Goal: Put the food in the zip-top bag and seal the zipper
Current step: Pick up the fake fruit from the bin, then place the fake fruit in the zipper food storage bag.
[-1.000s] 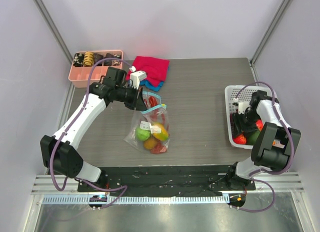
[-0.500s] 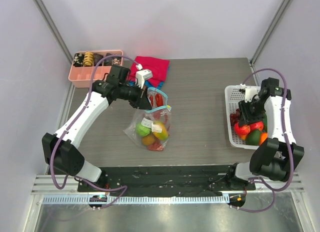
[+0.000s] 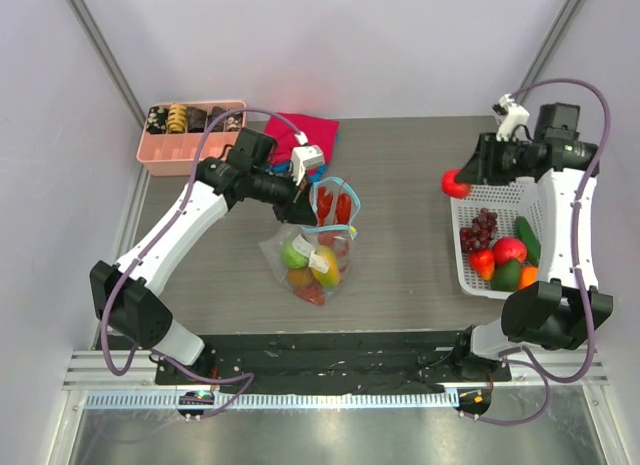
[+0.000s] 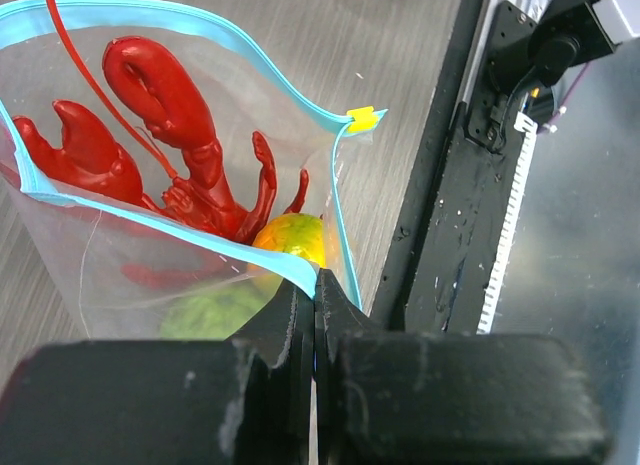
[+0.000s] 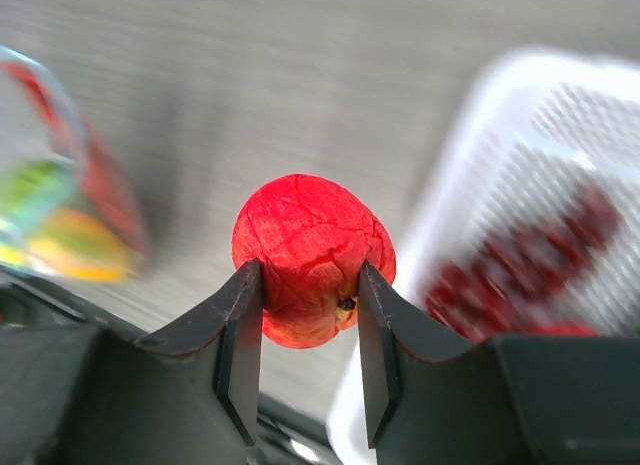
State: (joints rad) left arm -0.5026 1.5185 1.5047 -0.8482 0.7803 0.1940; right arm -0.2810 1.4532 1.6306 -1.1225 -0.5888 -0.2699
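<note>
Zip-top bag (image 3: 318, 247), well left of the white basket (image 3: 456, 255), holds lobster (image 4: 170, 135) plus some fruits (image 3: 310, 267), zipper (image 4: 200, 25) open, left gripper (image 4: 315, 295) pinched tight on its rim, right gripper (image 5: 308, 315) clamped on a red fruit (image 5: 312, 270) above the basket's edge, more fruit (image 3: 508, 251) waiting in the basket, sealing not done.

The overhead camera looks down on the whole table (image 3: 400, 215); both close wrist cameras also catch the zip-top bag (image 3: 318, 250).

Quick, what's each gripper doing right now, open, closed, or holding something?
Left gripper: closed, pinching the rim of the zip-top bag.
Right gripper: closed on a red toy fruit.
</note>
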